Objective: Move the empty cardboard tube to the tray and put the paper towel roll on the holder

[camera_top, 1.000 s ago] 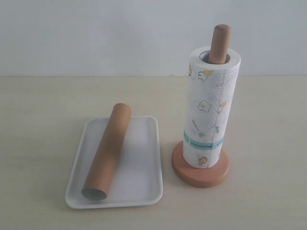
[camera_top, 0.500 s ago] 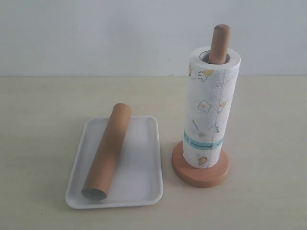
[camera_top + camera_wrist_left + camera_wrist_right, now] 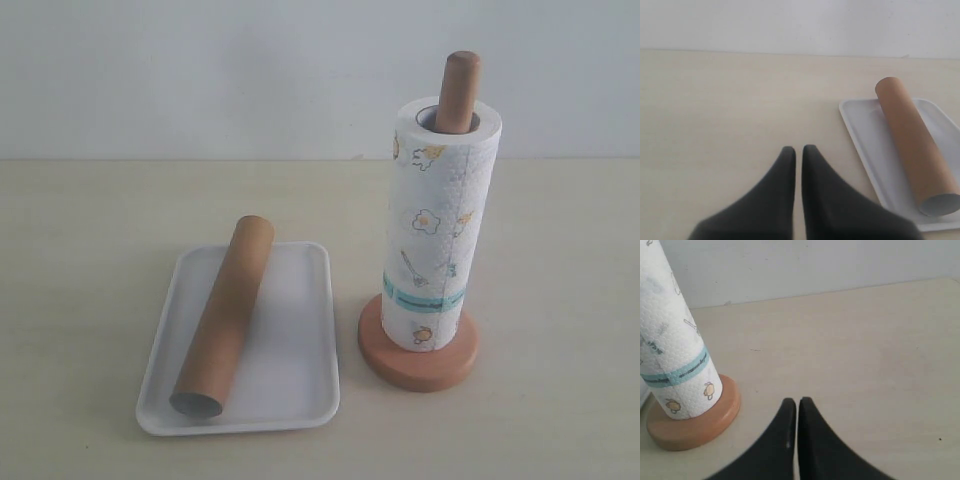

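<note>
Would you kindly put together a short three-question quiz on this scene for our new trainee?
1. True or false: the empty cardboard tube lies on the tray.
2. Where is the paper towel roll? A) lying on its side beside the tray B) standing upright on the holder C) inside the tray
3. Fill in: the left gripper and the right gripper are both ____, holding nothing.
Key: 1 true; 2 B; 3 shut.
</note>
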